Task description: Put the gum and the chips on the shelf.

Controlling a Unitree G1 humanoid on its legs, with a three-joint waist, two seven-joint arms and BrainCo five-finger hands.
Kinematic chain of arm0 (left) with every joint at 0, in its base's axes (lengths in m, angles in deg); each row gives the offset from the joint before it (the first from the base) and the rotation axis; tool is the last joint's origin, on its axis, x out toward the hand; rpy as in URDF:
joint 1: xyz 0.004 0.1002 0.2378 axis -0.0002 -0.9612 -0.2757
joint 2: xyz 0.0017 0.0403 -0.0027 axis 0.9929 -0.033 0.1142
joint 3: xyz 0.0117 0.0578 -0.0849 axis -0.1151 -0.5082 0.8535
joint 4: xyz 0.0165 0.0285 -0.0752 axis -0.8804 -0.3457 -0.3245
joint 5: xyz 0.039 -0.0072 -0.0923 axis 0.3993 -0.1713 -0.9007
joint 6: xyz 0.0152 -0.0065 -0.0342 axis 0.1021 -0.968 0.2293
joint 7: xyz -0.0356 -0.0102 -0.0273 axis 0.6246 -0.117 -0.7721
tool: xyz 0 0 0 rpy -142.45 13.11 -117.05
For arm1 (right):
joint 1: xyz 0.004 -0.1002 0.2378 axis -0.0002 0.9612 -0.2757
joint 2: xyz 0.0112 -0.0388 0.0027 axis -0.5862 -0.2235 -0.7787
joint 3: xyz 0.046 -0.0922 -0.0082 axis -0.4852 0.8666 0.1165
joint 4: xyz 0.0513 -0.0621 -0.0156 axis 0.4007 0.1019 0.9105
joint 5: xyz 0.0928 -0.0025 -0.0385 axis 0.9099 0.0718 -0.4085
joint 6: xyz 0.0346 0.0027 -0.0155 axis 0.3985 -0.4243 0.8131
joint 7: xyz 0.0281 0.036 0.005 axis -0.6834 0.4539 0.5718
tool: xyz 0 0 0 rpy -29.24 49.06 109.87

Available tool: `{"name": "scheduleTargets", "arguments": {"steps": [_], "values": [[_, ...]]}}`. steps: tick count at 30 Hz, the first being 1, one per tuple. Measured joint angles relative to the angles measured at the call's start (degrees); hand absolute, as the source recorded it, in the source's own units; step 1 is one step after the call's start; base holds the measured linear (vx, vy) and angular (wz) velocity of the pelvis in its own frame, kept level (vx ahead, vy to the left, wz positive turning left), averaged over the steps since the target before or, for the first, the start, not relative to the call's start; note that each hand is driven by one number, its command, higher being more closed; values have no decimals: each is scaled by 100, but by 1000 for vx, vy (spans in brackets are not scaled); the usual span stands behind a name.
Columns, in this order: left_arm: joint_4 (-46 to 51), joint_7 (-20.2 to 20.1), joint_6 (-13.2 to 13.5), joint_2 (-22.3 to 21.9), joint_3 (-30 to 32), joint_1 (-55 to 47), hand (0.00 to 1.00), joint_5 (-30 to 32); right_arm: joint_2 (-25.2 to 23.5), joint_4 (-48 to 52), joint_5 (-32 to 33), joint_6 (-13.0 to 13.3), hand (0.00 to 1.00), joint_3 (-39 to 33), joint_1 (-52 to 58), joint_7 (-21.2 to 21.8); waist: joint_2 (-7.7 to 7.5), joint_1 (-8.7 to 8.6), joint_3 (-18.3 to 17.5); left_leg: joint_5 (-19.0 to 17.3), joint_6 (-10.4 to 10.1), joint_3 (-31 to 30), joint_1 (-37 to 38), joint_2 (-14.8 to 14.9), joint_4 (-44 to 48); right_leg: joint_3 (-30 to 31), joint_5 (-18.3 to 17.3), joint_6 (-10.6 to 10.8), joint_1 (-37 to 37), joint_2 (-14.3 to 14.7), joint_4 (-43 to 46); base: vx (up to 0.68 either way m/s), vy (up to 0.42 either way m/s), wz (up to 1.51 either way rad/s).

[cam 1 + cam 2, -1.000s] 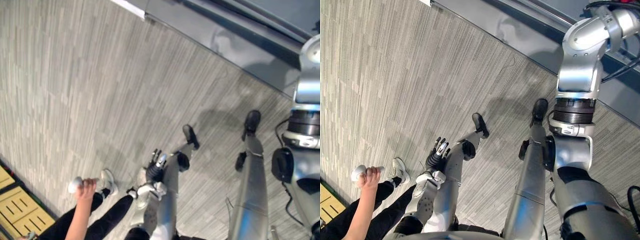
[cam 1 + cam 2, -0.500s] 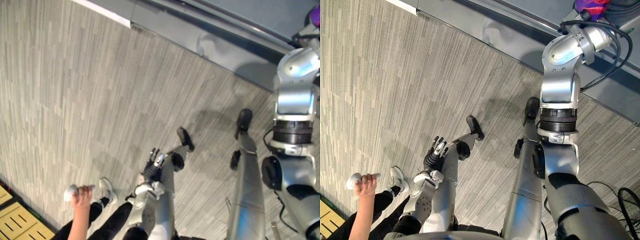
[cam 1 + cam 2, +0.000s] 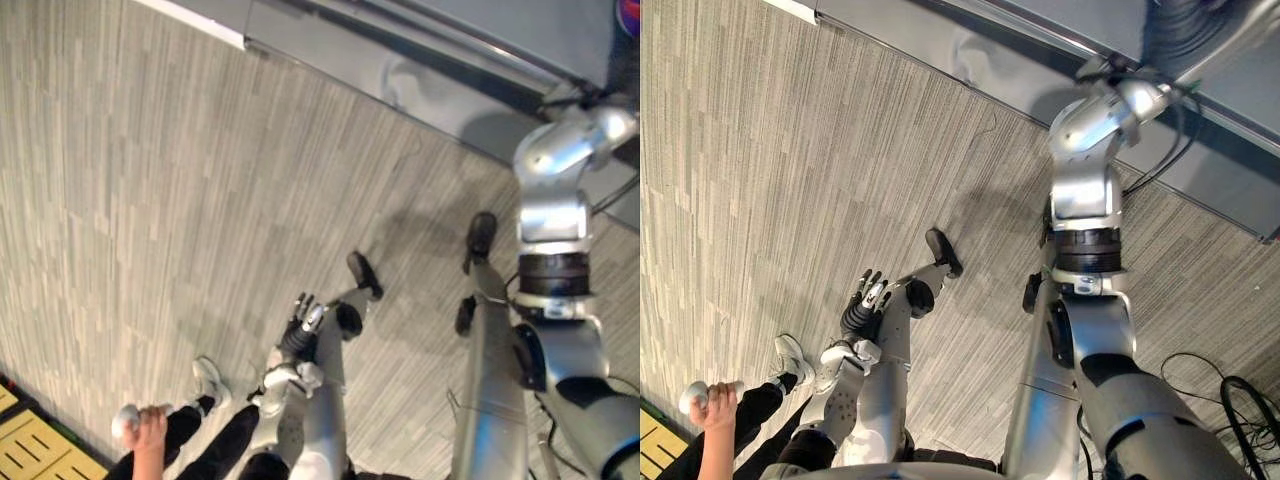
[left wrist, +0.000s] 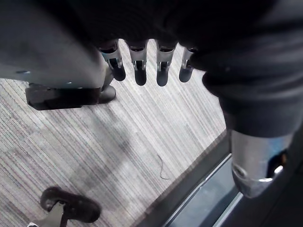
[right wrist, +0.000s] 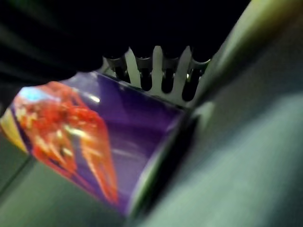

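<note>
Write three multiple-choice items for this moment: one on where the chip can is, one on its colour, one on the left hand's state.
1. Where is the chip can?
A. on a table
B. in the right hand
C. held by a person

2. What is the can's main colour?
A. green
B. yellow
C. purple

3. What is the left hand doing?
A. hanging open and empty over the floor
B. shut on a gum pack
C. pressing on a shelf

Key:
1 B: the right wrist view shows that hand's fingers opening around the can.
2 C: the can is purple with a red-orange picture.
3 A: the fingers are straight and nothing is between them.
</note>
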Motion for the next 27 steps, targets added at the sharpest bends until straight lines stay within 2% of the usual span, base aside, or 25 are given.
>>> {"name": "scheduleTargets", "arguments": {"steps": [6,9,11,19,20,24,27], "values": [[-3,42,15,27,64,64,0,-38,-195,101,-235,56,0,322,413,-9,-73,-63,48,-55,15,0,4,113,148,11,3,0,47,95,-8,1,-26,-11],[-51,76,13,18,48,109,0,-32,-497,137,-253,140,0,330,689,-7,-129,-86,81,-115,-4,3,151,160,154,3,4,-3,223,152,-86,25,-27,-13],[-132,86,-29,14,11,108,0,-26,-665,-13,-252,283,0,328,983,-8,-149,-101,72,-163,7,16,364,159,127,2,5,-3,456,158,-175,25,-3,-8],[-513,128,-64,-19,57,132,0,22,-743,-786,-192,514,0,258,1416,2,-324,-122,-3,-174,11,55,943,80,-73,-23,36,-26,1048,136,-380,31,4,-3],[-592,135,-95,-42,116,146,0,21,-744,-942,-75,555,0,204,1456,9,-375,-121,-44,-175,11,51,1022,67,-102,-31,36,-26,1136,134,-405,46,5,-2],[-855,156,-196,-184,308,191,0,23,-788,-1420,514,771,0,-31,1604,47,-428,-109,-98,-195,4,4,1443,32,-190,-101,35,-25,1621,117,-534,16,4,1],[-1212,202,-258,-243,499,196,0,74,-906,-1809,1153,988,0,-239,1799,145,-485,-115,-316,-229,6,-9,1723,-1,-249,-154,33,-16,1958,100,-707,0,0,0]]}}
